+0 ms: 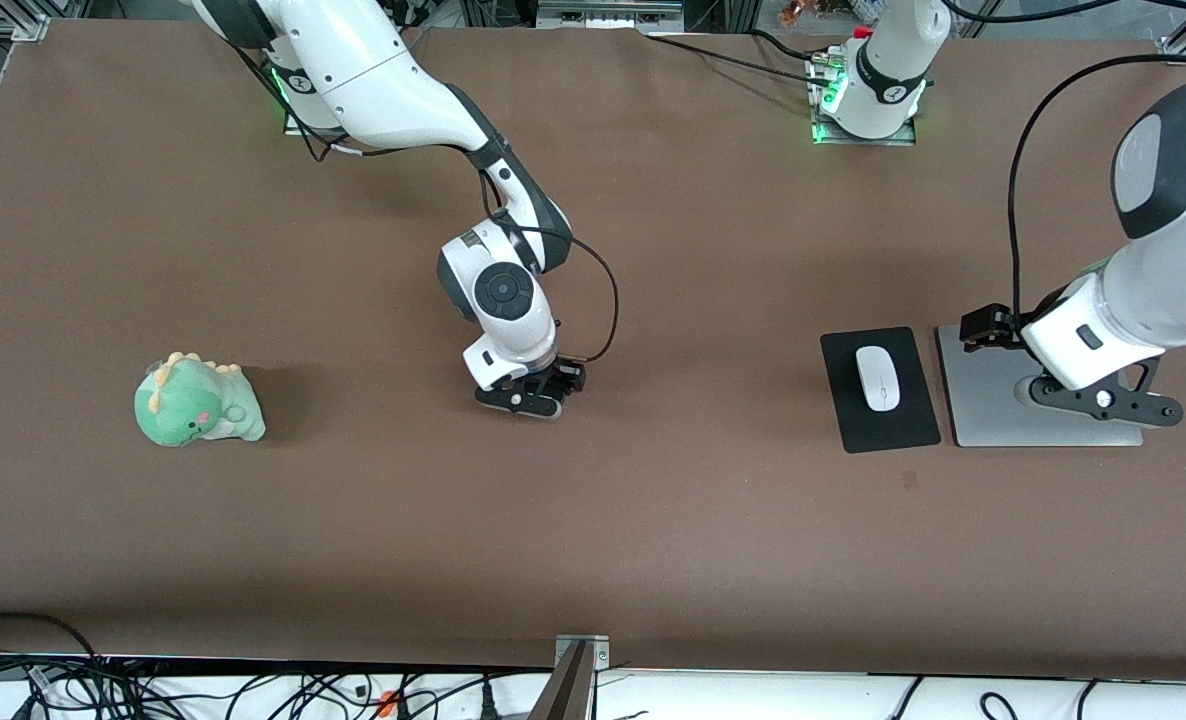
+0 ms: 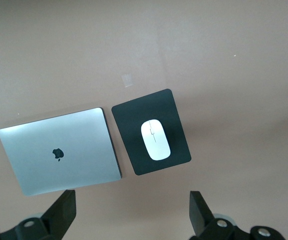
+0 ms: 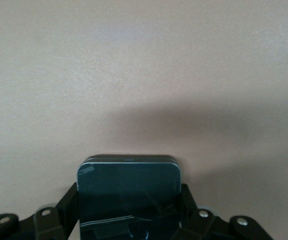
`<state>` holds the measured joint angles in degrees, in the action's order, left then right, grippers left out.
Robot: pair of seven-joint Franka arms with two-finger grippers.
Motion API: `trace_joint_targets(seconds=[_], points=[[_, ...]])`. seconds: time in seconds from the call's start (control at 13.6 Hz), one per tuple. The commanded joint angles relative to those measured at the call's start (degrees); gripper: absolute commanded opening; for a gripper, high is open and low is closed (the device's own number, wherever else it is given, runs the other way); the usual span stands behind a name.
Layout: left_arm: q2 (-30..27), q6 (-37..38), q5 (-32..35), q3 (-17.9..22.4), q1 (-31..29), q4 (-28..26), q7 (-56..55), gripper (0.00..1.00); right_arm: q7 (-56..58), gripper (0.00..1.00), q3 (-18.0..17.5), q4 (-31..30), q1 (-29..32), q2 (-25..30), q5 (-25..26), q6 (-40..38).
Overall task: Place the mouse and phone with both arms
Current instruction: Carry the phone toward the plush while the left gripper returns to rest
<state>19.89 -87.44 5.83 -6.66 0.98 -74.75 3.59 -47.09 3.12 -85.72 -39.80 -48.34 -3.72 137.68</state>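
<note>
The white mouse (image 1: 878,377) lies on a black pad (image 1: 879,430) toward the left arm's end of the table; it also shows in the left wrist view (image 2: 155,139). My left gripper (image 1: 1103,398) hangs open and empty over the silver laptop (image 1: 983,400) beside the pad, its fingers (image 2: 59,215) wide apart. My right gripper (image 1: 528,395) is low at the table's middle. In the right wrist view it (image 3: 129,200) is shut on the black phone (image 3: 129,182), a finger against each long side. The phone is hidden under the hand in the front view.
A green plush dinosaur (image 1: 198,402) sits toward the right arm's end of the table. The closed silver laptop (image 2: 59,150) lies right beside the black pad (image 2: 173,120). The brown table (image 1: 713,520) is bare nearer the front camera.
</note>
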Motion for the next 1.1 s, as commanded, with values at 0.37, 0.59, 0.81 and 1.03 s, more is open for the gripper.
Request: trace_joint_targets(seconds=[0.37, 0.59, 0.81, 1.03], points=[[-19.61, -6.34, -4.61, 6.75, 3.67, -19.9, 1.16, 1.0, 21.3, 0.09, -0.22, 8.74, 10.78, 0.88, -0.15, -17.35], [-23.14, -4.5, -4.69, 8.77, 7.19, -23.33, 1.34, 1.0, 31.59, 0.09, 0.22, 5.58, 15.35, 3.42, -0.15, -18.85], [-22.88, -3.44, -4.43, 8.42, 7.29, -22.28, 1.68, 1.0, 40.91, 0.08, 0.31, -1.0, 20.36, 7.11, -0.15, -16.4], [-22.09, -2.03, -1.72, 8.16, 7.54, -20.97, 2.3, 1.0, 48.21, 0.09, 1.53, -12.41, 23.01, 11.59, -0.15, -6.5]])
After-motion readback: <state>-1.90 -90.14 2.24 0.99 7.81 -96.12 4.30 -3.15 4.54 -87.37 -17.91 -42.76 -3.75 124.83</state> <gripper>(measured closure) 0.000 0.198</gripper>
